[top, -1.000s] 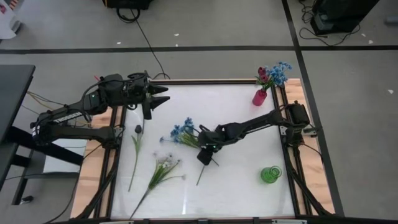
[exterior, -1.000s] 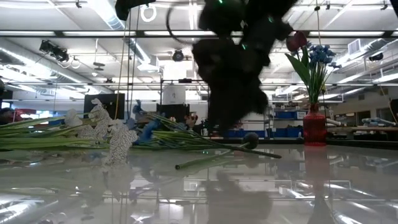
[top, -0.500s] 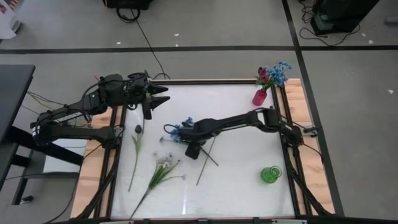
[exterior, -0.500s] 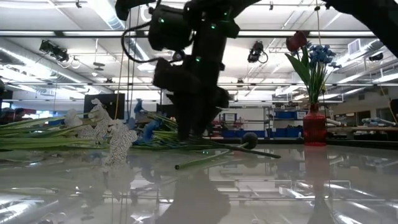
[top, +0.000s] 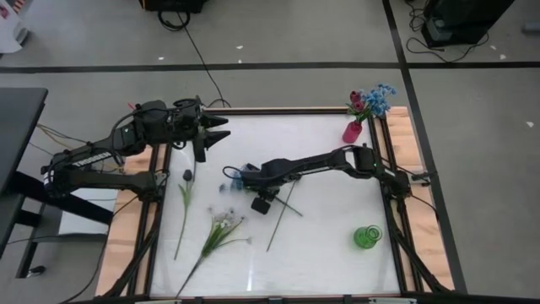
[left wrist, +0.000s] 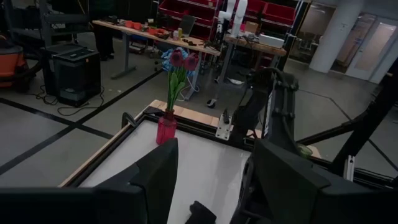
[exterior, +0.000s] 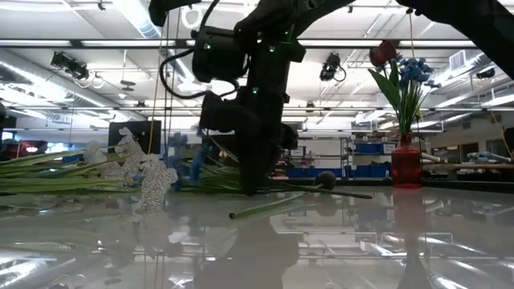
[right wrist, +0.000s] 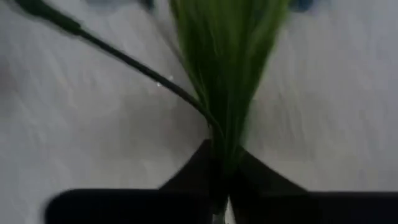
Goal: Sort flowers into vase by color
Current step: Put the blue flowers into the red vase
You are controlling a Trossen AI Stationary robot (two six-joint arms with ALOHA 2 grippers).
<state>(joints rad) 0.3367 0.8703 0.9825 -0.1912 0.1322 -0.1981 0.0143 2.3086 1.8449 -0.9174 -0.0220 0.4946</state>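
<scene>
A blue flower (top: pixel 232 176) lies at the table's middle, and my right gripper (top: pixel 251 181) is shut on its green leaves. Under it crosses a thin dark-budded stem (top: pixel 283 213), lying flat; its bud (exterior: pixel 324 180) shows in the low view. A white flower (top: pixel 223 223) and another dark-budded flower (top: pixel 186 194) lie flat toward the left. A pink vase (top: pixel 352 132) holding blue and red flowers stands at the far right, and a green vase (top: pixel 367 236) at the near right. My left gripper (top: pixel 221 128) hangs open over the far left corner. My right gripper pinches the blue flower's bundle of green leaves (right wrist: pixel 222 149) between its two fingers, where the bundle narrows toward the stem. The fingers (exterior: pixel 253 181) come from above and reach down to the table top. The flower lies along the table toward its left.
Wooden rails (top: pixel 126 228) edge the white table on the left and right. Free room lies between the crossing stem and the green vase, and along the near edge. Beyond the table stand workshop benches and shelves (left wrist: pixel 186 37).
My right gripper has travelled toward the table's left and far edges, from beside the thin dark stem to over the blue flower's leaves, and has come down onto them. The blue cluster now shows only partly beside the gripper.
</scene>
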